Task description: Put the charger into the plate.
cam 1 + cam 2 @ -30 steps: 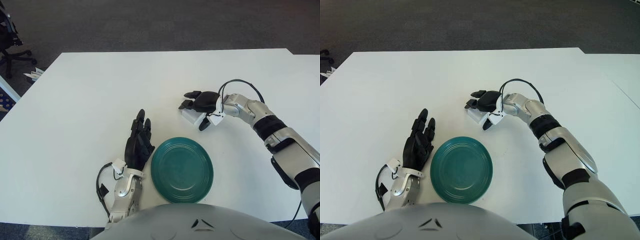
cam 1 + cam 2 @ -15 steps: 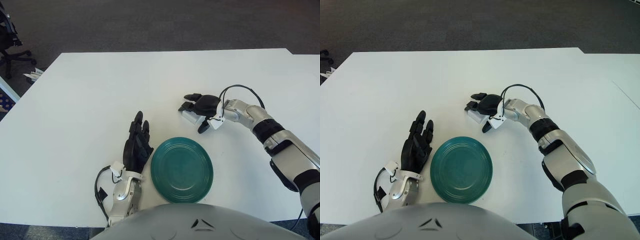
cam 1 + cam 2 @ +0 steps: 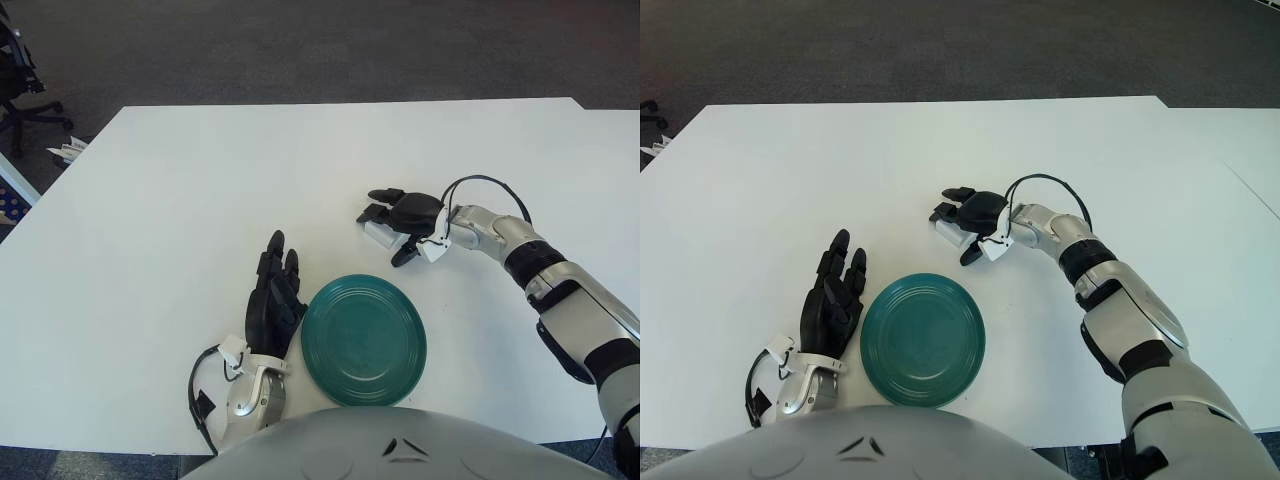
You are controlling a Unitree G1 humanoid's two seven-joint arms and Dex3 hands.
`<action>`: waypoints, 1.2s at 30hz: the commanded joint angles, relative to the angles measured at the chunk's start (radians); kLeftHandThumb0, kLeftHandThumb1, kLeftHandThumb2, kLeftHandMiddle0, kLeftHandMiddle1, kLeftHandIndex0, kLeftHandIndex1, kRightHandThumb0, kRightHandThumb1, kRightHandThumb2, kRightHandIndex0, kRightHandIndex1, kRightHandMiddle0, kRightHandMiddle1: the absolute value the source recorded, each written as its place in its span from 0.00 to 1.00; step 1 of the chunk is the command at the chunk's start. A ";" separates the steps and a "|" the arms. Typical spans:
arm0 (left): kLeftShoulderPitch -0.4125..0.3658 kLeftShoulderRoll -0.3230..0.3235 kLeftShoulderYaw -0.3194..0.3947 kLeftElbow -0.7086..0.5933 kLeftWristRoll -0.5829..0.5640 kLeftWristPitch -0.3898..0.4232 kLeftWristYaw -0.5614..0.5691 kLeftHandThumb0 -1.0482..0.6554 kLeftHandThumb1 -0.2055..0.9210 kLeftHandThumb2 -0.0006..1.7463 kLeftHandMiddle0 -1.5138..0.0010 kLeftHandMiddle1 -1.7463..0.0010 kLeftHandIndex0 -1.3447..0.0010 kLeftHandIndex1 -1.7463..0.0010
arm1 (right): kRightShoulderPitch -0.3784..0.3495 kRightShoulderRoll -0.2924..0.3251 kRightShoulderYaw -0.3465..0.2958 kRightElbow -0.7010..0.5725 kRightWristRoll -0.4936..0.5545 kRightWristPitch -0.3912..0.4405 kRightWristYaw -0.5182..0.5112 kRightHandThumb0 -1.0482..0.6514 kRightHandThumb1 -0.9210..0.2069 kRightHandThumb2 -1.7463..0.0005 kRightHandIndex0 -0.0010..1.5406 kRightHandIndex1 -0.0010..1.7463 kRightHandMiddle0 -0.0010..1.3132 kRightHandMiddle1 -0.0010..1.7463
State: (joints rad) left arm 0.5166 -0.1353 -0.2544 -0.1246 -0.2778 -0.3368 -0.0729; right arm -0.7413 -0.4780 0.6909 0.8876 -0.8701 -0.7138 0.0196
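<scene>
On the white worktop (image 3: 180,200), near its front edge and left of centre, the left hand (image 3: 272,303) shows with its black fingers straight and spread, holding nothing; it lies just beside the left rim of the plate (image 3: 364,339). The plate is a green round dish with ringed grooves, set flat near the front edge, about midway along it, and nothing is in it. Beyond the plate, toward the middle of the worktop and a little to the right, lies the charger (image 3: 381,231), a small white block flat on the surface, well apart from the plate's far rim. The right hand (image 3: 403,222) is on top of it, reaching in from the right edge: two black fingers curl over the charger's far side and the thumb comes down at its near side, so the hand is wide open about the block. The grip is not closed on it.
</scene>
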 commanded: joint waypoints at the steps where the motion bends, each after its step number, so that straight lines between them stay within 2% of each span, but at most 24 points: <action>1: 0.022 -0.019 -0.010 -0.010 0.019 0.020 0.017 0.00 1.00 0.53 0.97 1.00 1.00 0.85 | 0.024 -0.019 0.005 0.031 -0.009 0.022 0.015 0.24 0.00 0.78 0.35 0.07 0.03 0.50; 3: 0.027 -0.021 -0.012 -0.015 0.024 0.022 0.018 0.00 1.00 0.53 0.97 1.00 1.00 0.84 | 0.025 -0.023 0.004 0.031 -0.008 0.021 0.014 0.24 0.00 0.79 0.31 0.23 0.03 0.54; 4: 0.031 -0.022 -0.014 -0.020 0.025 0.025 0.020 0.00 1.00 0.53 0.97 1.00 1.00 0.84 | 0.023 -0.026 0.004 0.038 -0.008 0.017 0.009 0.24 0.00 0.79 0.30 0.27 0.03 0.55; 5: 0.033 -0.024 -0.014 -0.025 0.025 0.030 0.023 0.00 1.00 0.53 0.97 1.00 1.00 0.84 | 0.013 -0.026 0.010 0.065 -0.017 0.012 -0.010 0.24 0.01 0.79 0.28 0.37 0.04 0.61; 6: 0.036 -0.025 -0.015 -0.030 0.025 0.034 0.026 0.00 1.00 0.53 0.97 1.00 1.00 0.84 | 0.006 -0.026 0.014 0.083 -0.022 0.007 -0.023 0.25 0.01 0.79 0.27 0.53 0.05 0.70; 7: 0.038 -0.026 -0.016 -0.034 0.023 0.038 0.028 0.00 1.00 0.53 0.97 1.00 1.00 0.84 | 0.000 -0.025 0.020 0.100 -0.029 0.004 -0.038 0.25 0.01 0.78 0.26 0.59 0.05 0.73; 8: 0.040 -0.026 -0.017 -0.039 0.021 0.042 0.030 0.00 1.00 0.53 0.97 1.00 1.00 0.84 | -0.004 -0.024 0.025 0.110 -0.033 0.000 -0.048 0.26 0.02 0.78 0.25 0.69 0.06 0.80; 11: 0.045 -0.029 -0.017 -0.046 0.016 0.049 0.035 0.00 1.00 0.53 0.97 1.00 1.00 0.84 | -0.013 -0.015 0.042 0.141 -0.046 -0.005 -0.084 0.27 0.04 0.76 0.24 0.86 0.09 0.90; 13: 0.047 -0.030 -0.016 -0.049 0.019 0.051 0.039 0.00 1.00 0.52 0.97 1.00 1.00 0.84 | -0.017 -0.011 0.050 0.158 -0.050 -0.009 -0.104 0.33 0.08 0.69 0.26 0.93 0.16 0.94; 16: 0.049 -0.030 -0.016 -0.053 0.022 0.055 0.045 0.00 1.00 0.53 0.97 1.00 1.00 0.85 | -0.021 -0.008 0.060 0.175 -0.050 -0.016 -0.123 0.37 0.16 0.59 0.32 0.98 0.23 0.98; 20: 0.049 -0.030 -0.019 -0.056 0.023 0.058 0.050 0.00 1.00 0.53 0.97 1.00 1.00 0.85 | -0.022 -0.011 0.070 0.180 -0.048 -0.024 -0.133 0.38 0.21 0.53 0.37 1.00 0.26 0.99; 32: 0.032 -0.039 -0.022 -0.043 0.008 0.059 0.046 0.00 1.00 0.53 0.98 1.00 1.00 0.85 | -0.041 -0.027 0.101 0.192 -0.066 -0.040 -0.167 0.38 0.28 0.46 0.44 1.00 0.30 1.00; 36: 0.026 -0.042 -0.019 -0.035 -0.009 0.056 0.038 0.00 1.00 0.52 0.97 1.00 1.00 0.84 | -0.064 -0.038 0.136 0.191 -0.106 -0.044 -0.208 0.37 0.31 0.43 0.47 1.00 0.32 1.00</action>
State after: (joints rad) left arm 0.5403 -0.1322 -0.2564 -0.1803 -0.2733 -0.2932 -0.0366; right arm -0.8144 -0.4850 0.7867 1.0494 -0.9064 -0.7622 -0.1975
